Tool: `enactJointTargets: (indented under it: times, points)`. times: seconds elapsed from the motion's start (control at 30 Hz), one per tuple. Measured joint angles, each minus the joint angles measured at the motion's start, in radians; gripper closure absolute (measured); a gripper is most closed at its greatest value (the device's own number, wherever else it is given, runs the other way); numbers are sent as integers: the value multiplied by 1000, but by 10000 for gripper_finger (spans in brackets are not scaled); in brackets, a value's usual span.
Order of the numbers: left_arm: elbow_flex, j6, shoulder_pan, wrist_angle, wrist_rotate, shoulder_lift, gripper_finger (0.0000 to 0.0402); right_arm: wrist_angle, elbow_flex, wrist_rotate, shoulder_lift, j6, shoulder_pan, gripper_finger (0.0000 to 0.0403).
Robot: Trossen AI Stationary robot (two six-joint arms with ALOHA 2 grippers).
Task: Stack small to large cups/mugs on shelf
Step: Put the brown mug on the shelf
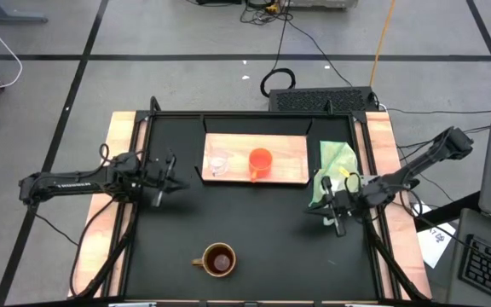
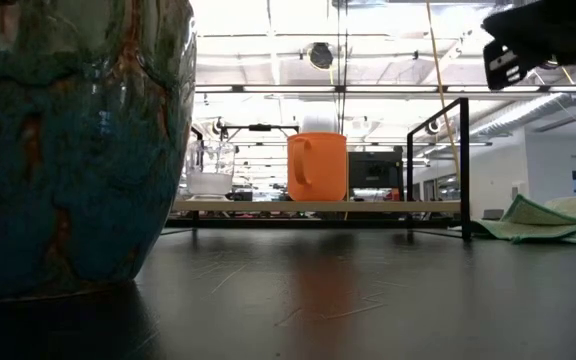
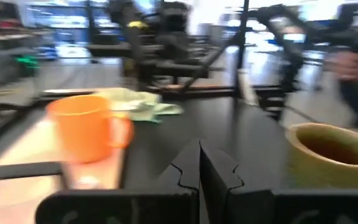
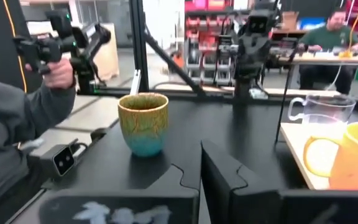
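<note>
The green and teal mug [image 1: 218,259] stands upright on the black table near its near edge, handle toward the left; it fills the left of the low view [image 2: 68,150]. The clear glass cup [image 1: 219,164] and the orange cup [image 1: 261,162] stand side by side on the light-wood shelf [image 1: 288,170] toward the far side. My left gripper [image 1: 176,179] hovers left of the shelf, shut [image 3: 199,171], with the orange cup [image 3: 86,127] and the mug [image 3: 328,152] ahead of it. My right gripper [image 1: 320,211] is shut [image 4: 199,171] near the table's right side, pointing left toward the mug [image 4: 143,123].
A light green cloth [image 1: 335,169] lies right of the shelf, close to my right arm. A black frame rail [image 2: 463,165] edges the table. A person's sleeve and hand holding a device [image 4: 55,62] show beyond the table's near side. Bare black tabletop [image 1: 271,222] lies between mug and shelf.
</note>
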Motion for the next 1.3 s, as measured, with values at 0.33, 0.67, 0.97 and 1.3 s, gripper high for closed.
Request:
enactJointTargets:
  times: [0.33,0.67,0.97,1.3]
  points:
    - [31,-91,-145,-55,35,0,396,106,-87,2,-33,-3,-8,403]
    - [39,-227,-410,-98,-27,61,396,108,-87,2,-33,6,-8,403]
    - [27,-398,-729,11,-308,288,396,96,-87,2,-33,6,-8,403]
    - [27,-395,-957,395,-427,619,354,100,-86,2,-33,-1,-8,403]
